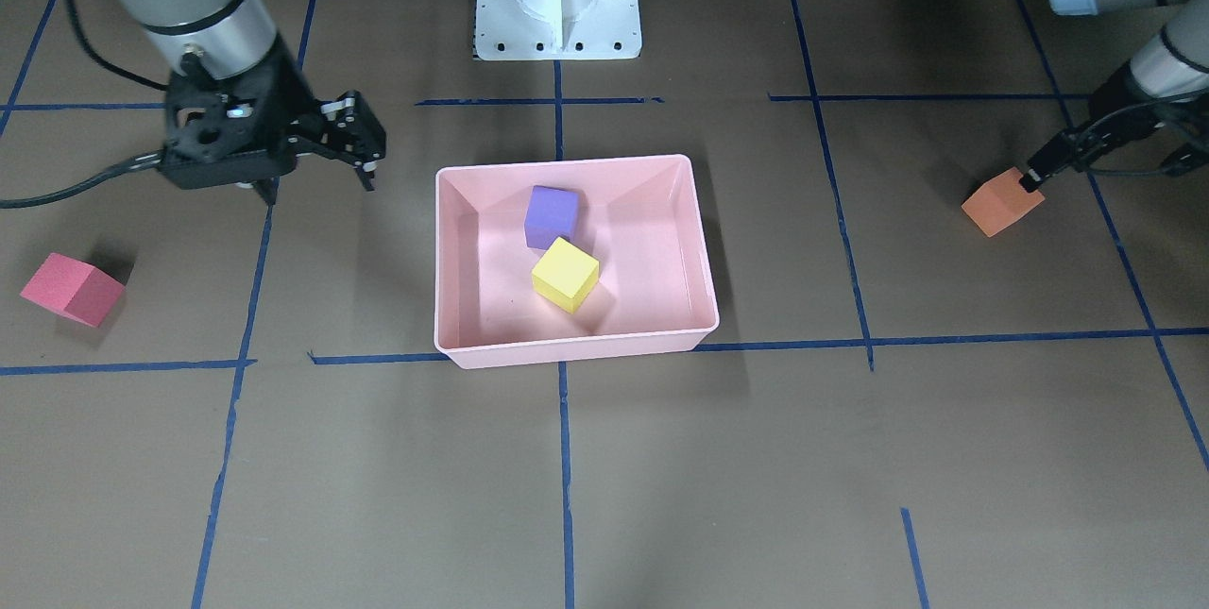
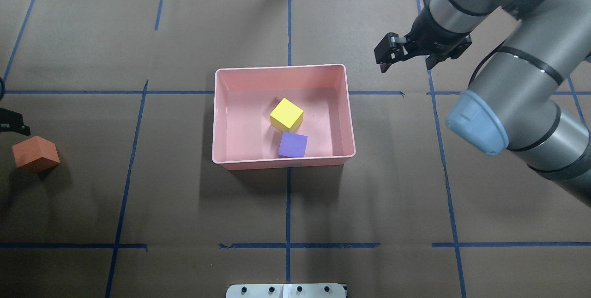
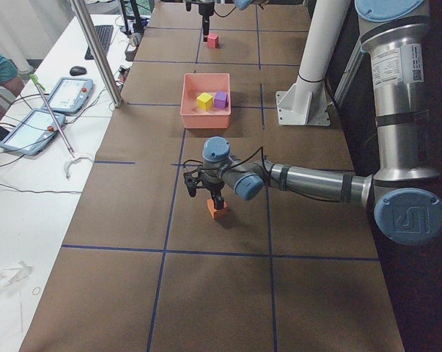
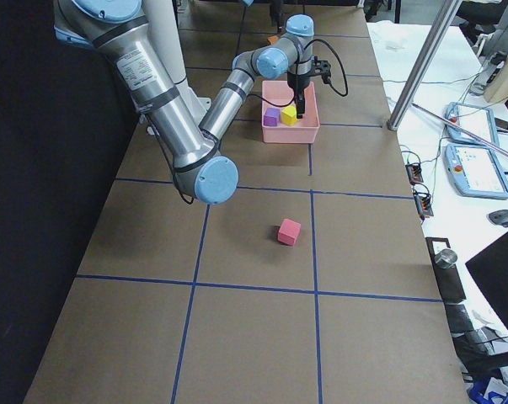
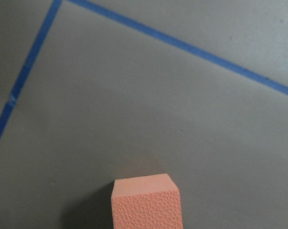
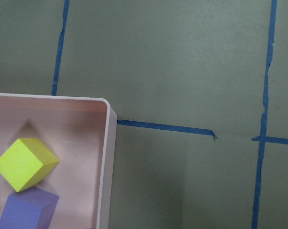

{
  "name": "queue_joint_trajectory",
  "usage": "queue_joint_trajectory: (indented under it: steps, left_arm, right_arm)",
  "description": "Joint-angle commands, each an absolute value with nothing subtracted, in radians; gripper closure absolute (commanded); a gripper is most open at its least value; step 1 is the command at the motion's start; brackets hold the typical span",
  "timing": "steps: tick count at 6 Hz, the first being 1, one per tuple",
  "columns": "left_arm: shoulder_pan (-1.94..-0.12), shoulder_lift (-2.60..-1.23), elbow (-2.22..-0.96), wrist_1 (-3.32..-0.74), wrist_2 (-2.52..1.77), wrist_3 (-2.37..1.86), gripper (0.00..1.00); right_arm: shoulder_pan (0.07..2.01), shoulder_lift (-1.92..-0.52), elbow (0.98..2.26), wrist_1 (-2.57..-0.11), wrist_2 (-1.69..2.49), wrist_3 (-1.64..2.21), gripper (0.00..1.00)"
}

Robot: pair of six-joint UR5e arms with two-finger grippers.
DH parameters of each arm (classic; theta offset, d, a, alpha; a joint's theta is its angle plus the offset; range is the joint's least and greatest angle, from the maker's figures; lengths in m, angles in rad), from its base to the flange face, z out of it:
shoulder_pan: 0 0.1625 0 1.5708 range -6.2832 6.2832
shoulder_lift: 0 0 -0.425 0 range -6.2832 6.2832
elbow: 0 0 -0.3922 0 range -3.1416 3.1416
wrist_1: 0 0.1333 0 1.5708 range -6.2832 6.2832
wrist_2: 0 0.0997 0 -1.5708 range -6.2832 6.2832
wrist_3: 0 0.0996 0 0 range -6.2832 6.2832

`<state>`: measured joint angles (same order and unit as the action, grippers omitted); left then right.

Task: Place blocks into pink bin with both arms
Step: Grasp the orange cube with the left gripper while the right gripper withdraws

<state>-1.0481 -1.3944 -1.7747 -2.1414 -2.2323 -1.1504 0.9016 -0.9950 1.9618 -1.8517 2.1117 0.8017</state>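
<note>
Brown paper with blue tape lines covers the table (image 1: 604,496). The left gripper (image 1: 1031,180) reaches low, wide open above the small orange foam cube (image 1: 1001,201), not gripping it. The right gripper (image 1: 365,165) hovers beside the shallow pink plastic bin (image 1: 576,349), its fingers wide open. The bin holds the purple foam cube (image 1: 551,215) and the yellow foam cube (image 1: 565,274). The front view shows the red foam cube (image 1: 71,288) well apart; the overhead view does not.

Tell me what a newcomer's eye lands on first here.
First comes the pink bin at the table's centre, with the yellow block and purple block inside it. Next come the orange block right by the left claw, and the red block lying alone on the side of the empty right claw.
</note>
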Motion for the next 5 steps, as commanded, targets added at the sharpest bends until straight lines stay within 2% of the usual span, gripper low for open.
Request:
queue_joint_trajectory:
  steps: [1, 4, 5]
  left_arm:
    - [-1.002, -1.414, -1.717, -2.171, -2.223, -1.164, 0.00]
    - [-0.974, -1.460, -1.635, -2.186, -2.223, -1.167, 0.00]
    - [-0.960, -1.469, -1.625, -2.187, -2.223, -1.167, 0.03]
  right_arm:
    - [0.922, -1.008, 1.965, -1.852, 2.117, 0.779, 0.00]
    - [0.923, -1.048, 2.008, -1.852, 2.117, 0.779, 0.00]
    - [0.925, -1.051, 2.009, -1.853, 2.117, 0.779, 0.00]
